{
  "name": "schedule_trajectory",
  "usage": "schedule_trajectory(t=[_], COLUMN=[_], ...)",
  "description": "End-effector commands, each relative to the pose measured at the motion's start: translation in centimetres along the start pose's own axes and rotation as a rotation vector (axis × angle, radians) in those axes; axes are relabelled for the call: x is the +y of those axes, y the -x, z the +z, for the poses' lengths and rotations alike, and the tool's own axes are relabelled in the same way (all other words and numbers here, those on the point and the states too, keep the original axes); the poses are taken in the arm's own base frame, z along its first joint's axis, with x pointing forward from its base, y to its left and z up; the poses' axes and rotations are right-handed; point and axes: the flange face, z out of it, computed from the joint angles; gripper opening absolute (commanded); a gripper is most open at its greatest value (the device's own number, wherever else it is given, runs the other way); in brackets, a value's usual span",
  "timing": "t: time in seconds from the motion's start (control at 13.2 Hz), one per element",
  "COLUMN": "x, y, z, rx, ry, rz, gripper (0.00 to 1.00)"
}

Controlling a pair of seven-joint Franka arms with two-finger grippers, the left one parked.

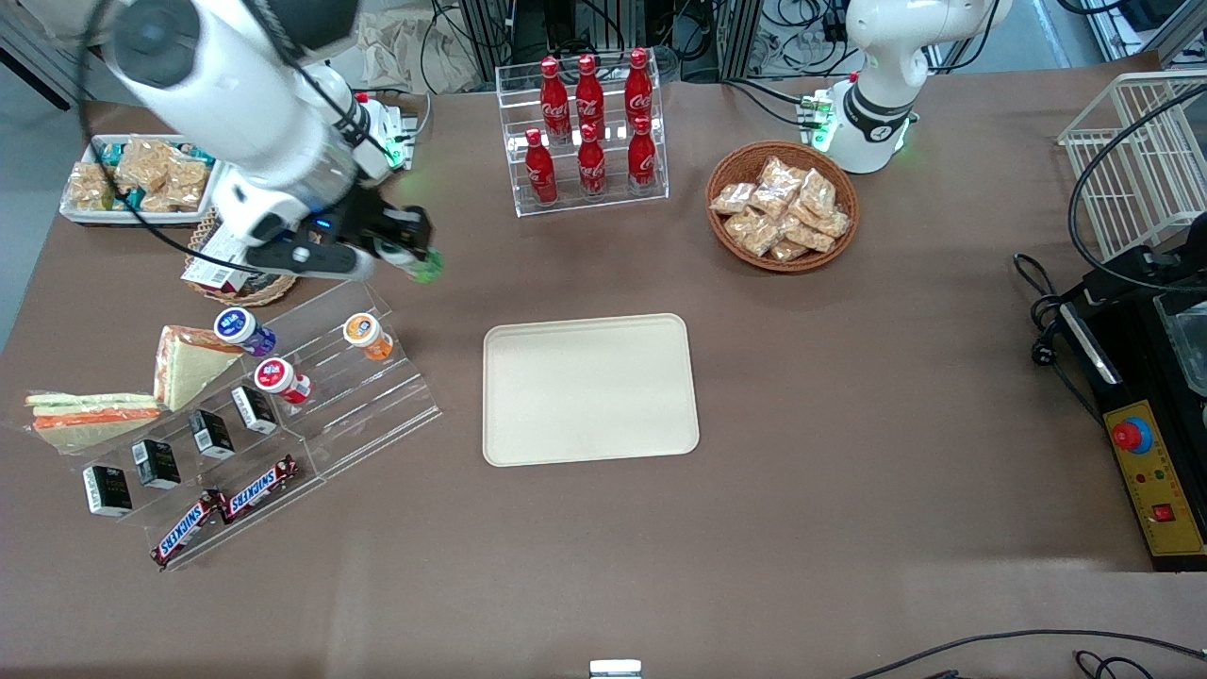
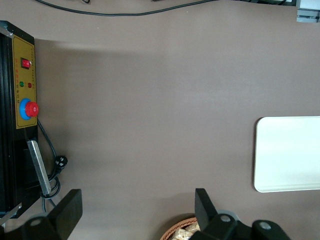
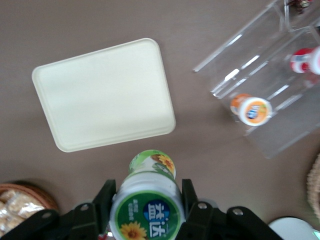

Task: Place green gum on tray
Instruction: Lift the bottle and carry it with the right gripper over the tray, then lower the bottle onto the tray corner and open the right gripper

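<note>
Nearest the front camera, the clear stepped display rack (image 1: 283, 424) carries two Snickers bars (image 1: 226, 509) on its lowest step, four small dark boxes (image 1: 174, 453) one step up, and above those the red bottle (image 1: 281, 379), the purple bottle (image 1: 241, 329) and the orange bottle (image 1: 367, 336); wrapped sandwiches (image 1: 141, 387) lie just beside it toward the working arm's end of the table. Near the rack, toward the table's middle, the beige tray (image 1: 589, 389) lies flat with nothing on it. Farther from the camera than the rack, the gripper (image 1: 415, 256) hangs in the air above the brown table (image 1: 849, 490), its two fingers (image 3: 187, 192) clamped on the sides of the green gum (image 3: 147, 202), whose green end pokes out toward the tray; the gum is clear of the tray and touches no surface. Farther still stand the acrylic stand of red cola bottles (image 1: 589, 132) and the wicker basket of snack packets (image 1: 783, 207).
</note>
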Motion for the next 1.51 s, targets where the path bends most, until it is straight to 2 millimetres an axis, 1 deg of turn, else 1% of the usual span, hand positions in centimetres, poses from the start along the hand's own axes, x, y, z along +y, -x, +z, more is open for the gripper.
schedule_trajectory(t=[0.0,0.08,0.15,0.23,0.3,0.45,0.6,0.68,0.83,0.91,0.98,1.21,1.28,1.36,1.43], x=[-4.0,-4.9,-5.9,-6.1,-5.5,-4.7,-5.2,-5.3,-5.1,-4.6,-4.3,-3.3,-3.0,-2.7,-2.7], y=[-1.1,-1.1,-0.4,-0.1,0.1,1.5,2.3,2.2,1.8,1.8,1.7,0.9,0.5,0.1,0.0], z=[4.9,7.7,10.4,13.7,16.8,23.3,27.7,29.2,31.3,32.4,33.0,33.5,33.8,33.7,33.7], rx=[-0.008,-0.001,0.016,0.035,0.061,0.107,0.111,0.109,0.117,0.129,0.141,0.166,0.166,0.168,0.169], ry=[-0.011,-0.001,0.017,0.030,0.013,-0.021,-0.028,-0.026,-0.016,-0.004,0.001,0.036,0.043,0.041,0.040], rz=[0.068,0.087,0.067,0.054,0.058,0.043,0.060,0.061,0.050,0.030,0.018,-0.017,-0.016,-0.008,-0.007], gripper=[0.49,0.49,0.49,0.49,0.49,0.49,0.49,0.49,0.49,0.49,0.49,0.50,0.61,0.99,1.00])
